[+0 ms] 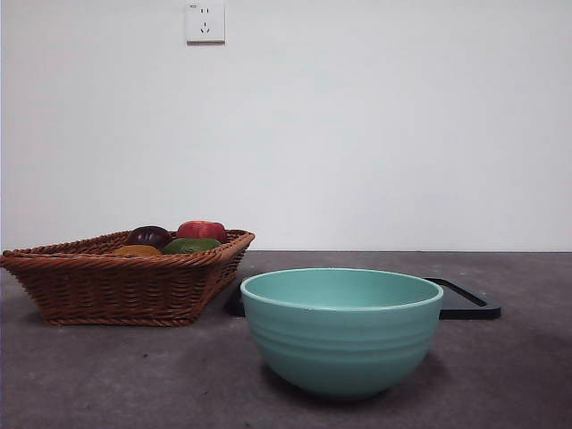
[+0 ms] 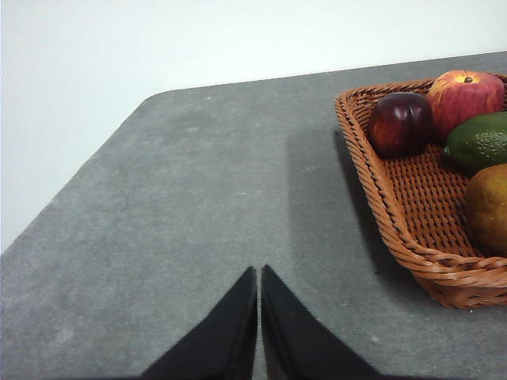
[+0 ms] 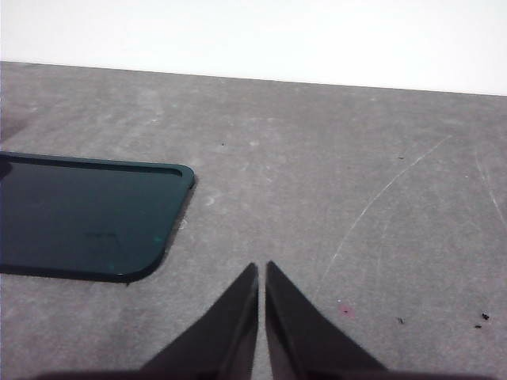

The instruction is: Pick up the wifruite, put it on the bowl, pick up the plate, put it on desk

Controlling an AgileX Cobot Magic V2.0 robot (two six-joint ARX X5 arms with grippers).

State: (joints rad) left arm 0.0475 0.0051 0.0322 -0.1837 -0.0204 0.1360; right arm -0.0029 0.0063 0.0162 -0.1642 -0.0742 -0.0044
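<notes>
Wifruite (image 2: 489, 207) in basket (image 2: 396, 198), well apart from left gripper (image 2: 259, 273); both grippers' jaws closed, empty.

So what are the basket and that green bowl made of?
The basket looks like woven wicker or rattan: brown strands plaited in rows, with a braided rim and a slight sheen. The bowl seems to be glazed ceramic, though it could be hard plastic: smooth teal surface, faint ribs on its outside and soft reflections along the rim.

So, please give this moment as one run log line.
left gripper: jaws shut, idle | right gripper: jaws shut, idle | wifruite: in basket | bowl: empty
</notes>
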